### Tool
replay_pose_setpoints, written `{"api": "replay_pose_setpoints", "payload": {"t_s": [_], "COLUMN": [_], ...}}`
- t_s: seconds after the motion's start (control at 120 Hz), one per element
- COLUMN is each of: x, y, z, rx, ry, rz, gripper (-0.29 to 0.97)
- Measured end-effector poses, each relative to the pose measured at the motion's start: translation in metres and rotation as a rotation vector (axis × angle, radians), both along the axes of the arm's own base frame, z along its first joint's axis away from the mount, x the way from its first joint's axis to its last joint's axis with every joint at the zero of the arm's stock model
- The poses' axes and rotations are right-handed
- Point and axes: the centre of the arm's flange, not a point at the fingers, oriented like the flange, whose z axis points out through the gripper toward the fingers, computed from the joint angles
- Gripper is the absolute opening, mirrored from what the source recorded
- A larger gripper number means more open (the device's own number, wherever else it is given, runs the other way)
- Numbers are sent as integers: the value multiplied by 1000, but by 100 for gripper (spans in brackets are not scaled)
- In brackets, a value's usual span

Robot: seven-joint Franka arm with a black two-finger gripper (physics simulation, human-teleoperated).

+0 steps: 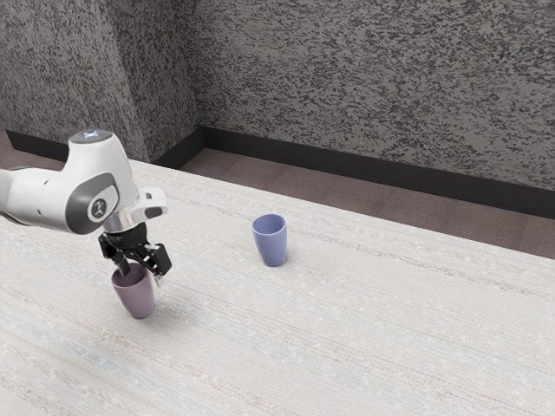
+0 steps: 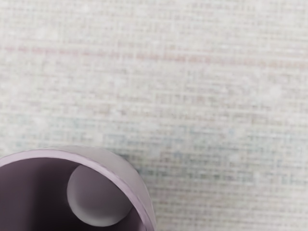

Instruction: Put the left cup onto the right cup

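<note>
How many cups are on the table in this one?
2. The mauve tapered cup is just under the black gripper at the exterior view's left; the periwinkle-blue tapered cup stands apart to its right. Nothing seems to hide another.

The exterior camera stands off at the arm's side, raised, looking obliquely down across the table (image 1: 364,329) toward the speckled wall (image 1: 364,78) (the arm (image 1: 61,199) enters from the exterior view's left). The wrist camera looks almost straight down from very near. Both take in the mauve cup (image 1: 133,295) and the tabletop around it.
</note>
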Motion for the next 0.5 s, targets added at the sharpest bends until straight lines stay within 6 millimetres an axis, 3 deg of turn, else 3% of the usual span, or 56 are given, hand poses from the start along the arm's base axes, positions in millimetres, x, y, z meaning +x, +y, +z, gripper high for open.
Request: {"api": "replay_pose_setpoints", "payload": {"t_s": [0.4,0.5], "x": [1,2], "y": [0,0], "z": [-23,-28], "rx": [0,-2], "ry": [16,15], "rz": [20,25], "gripper": [60,47]}}
